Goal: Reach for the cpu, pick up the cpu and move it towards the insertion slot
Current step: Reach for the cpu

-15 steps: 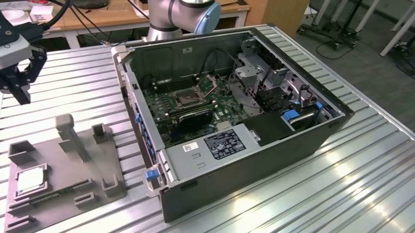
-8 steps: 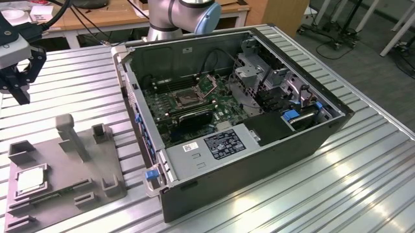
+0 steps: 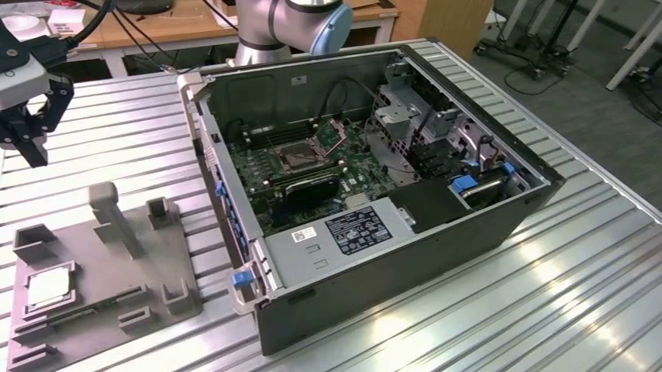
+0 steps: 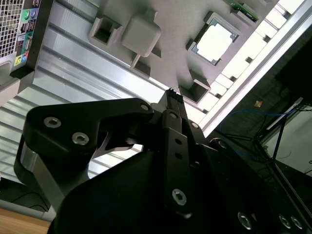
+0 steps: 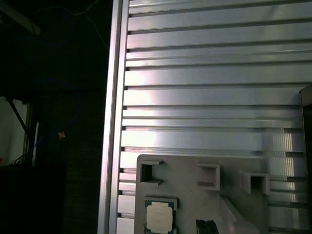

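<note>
Exterior view: insertion slot point(image 3: 293, 159) deep in the open case point(image 3: 414, 256), gripper point(image 3: 31, 139) well clear of it. Both wrist views: cpu point(image 4: 214, 43) flat in grey fixture point(image 5: 195, 195), silvery face up, square, no long axis. Gripper width? Shut, on nothing.

Overhead light glares off the ribbed table point(image 5: 209, 73) and washes the cpu point(image 4: 214, 43) white; beyond the table's edge lies darkness.

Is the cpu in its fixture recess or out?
In. The small flat silvery square cpu sits in a recess of the grey plastic fixture plate; the black claw hangs apart from it.
</note>
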Controlling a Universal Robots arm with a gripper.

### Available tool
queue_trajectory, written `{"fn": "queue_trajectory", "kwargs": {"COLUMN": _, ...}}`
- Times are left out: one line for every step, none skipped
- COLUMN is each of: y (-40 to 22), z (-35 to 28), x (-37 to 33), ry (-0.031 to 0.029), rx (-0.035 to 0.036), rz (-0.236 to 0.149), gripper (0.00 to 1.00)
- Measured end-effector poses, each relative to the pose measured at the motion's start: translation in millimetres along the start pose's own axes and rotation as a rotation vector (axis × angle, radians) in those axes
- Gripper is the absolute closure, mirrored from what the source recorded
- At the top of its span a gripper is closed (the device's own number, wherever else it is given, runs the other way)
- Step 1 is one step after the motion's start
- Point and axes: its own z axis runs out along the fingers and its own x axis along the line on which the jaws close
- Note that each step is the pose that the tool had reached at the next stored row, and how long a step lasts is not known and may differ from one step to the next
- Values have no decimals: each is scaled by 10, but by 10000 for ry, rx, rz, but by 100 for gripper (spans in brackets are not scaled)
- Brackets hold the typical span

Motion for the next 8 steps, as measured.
{"fn": "queue_trajectory", "kwargs": {"y": 0, "z": 0, "x": 0, "ry": 0, "rx": 0, "rz": 0, "gripper": 89}}
{"fn": "queue_trajectory", "kwargs": {"y": 0, "z": 0, "x": 1, "ry": 0, "rx": 0, "rz": 0, "gripper": 89}}
{"fn": "queue_trajectory", "kwargs": {"y": 0, "z": 0, "x": 1, "ry": 0, "rx": 0, "rz": 0, "gripper": 89}}
{"fn": "queue_trajectory", "kwargs": {"y": 0, "z": 0, "x": 1, "ry": 0, "rx": 0, "rz": 0, "gripper": 89}}
{"fn": "queue_trajectory", "kwargs": {"y": 0, "z": 0, "x": 1, "ry": 0, "rx": 0, "rz": 0, "gripper": 89}}
{"fn": "queue_trajectory", "kwargs": {"y": 0, "z": 0, "x": 1, "ry": 0, "rx": 0, "rz": 0, "gripper": 89}}
{"fn": "queue_trajectory", "kwargs": {"y": 0, "z": 0, "x": 3, "ry": 0, "rx": 0, "rz": 0, "gripper": 89}}
{"fn": "queue_trajectory", "kwargs": {"y": 0, "z": 0, "x": 6, "ry": 1, "rx": 0, "rz": 1, "gripper": 89}}
